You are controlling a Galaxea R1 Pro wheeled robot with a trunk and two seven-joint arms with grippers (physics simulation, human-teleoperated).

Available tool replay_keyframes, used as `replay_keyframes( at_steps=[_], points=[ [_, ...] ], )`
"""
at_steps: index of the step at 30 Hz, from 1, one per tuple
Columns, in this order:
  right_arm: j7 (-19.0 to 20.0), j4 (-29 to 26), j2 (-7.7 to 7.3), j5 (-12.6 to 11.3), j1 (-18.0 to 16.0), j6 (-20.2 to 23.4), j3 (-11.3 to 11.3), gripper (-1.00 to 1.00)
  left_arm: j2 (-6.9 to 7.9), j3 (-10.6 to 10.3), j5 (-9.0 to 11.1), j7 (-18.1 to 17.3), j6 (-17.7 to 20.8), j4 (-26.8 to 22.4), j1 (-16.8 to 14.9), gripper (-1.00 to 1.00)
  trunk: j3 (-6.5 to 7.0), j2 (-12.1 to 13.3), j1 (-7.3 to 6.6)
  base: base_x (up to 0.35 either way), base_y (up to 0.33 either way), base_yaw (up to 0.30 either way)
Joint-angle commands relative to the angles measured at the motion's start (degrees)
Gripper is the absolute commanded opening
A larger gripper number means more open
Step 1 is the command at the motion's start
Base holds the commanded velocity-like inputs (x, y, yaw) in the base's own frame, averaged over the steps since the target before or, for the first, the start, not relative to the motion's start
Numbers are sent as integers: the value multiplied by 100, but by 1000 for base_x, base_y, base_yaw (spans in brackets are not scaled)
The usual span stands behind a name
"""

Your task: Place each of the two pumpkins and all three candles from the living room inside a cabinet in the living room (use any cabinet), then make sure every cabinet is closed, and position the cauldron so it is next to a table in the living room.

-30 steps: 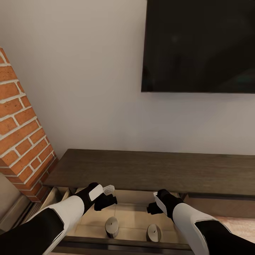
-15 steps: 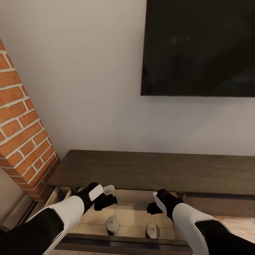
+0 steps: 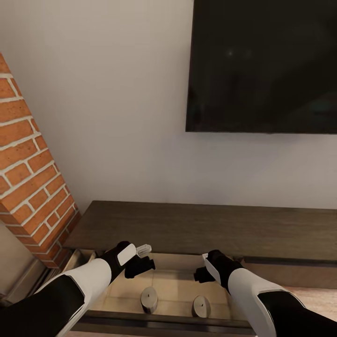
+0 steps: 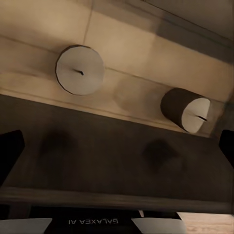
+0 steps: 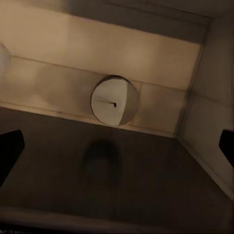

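Cabinet point(image 3: 196, 227), long dark wood unit, runs along the white wall point(image 3: 117, 117) under a big black TV point(image 3: 262, 65), w/ a brick column point(image 3: 28, 173) at its left end. One drawer point(image 3: 173, 285) is pulled out toward the robot, pale beige inside, dark front edge nearest the camera. Both arms reach over that drawer. Left gripper point(image 3: 142, 257) hangs above the drawer's back left part, fingers spread w/ nothing between them; in the left wrist view its dark fingertips point(image 4: 10, 151) sit wide apart at the frame edges. Right gripper point(image 3: 202, 274) hangs above the back right part, also spread and empty, tips point(image 5: 9, 148) wide apart in the right wrist view. Two candles stand in the drawer near its front wall, apart from each other: left candle point(image 3: 149, 298) and right candle point(image 3: 202, 305). Right candle looks upright. Both wicks visible in the wrist views.
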Motion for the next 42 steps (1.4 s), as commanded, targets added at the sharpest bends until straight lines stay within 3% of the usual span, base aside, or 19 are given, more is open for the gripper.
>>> replay_keyframes(
  at_steps=[1,11,39,42],
  points=[
    [-1,-16,0,0,0,-1,0,100,0,1,-3,1,0,0,0,100,18,42,-23,0,0,0],
    [-7,-319,-16,-18,0,2,-10,100,0,-1,-7,1,-1,-1,0,100,198,443,-242,0,0,0],
    [-7,-334,-45,-18,0,0,-9,100,0,-1,-8,19,-3,-1,0,100,701,1566,-857,0,0,0],
    [3,-236,-50,-11,68,-97,-1,100,99,2,42,-3,-99,81,98,100,700,1564,-856,0,0,0]
  ],
)
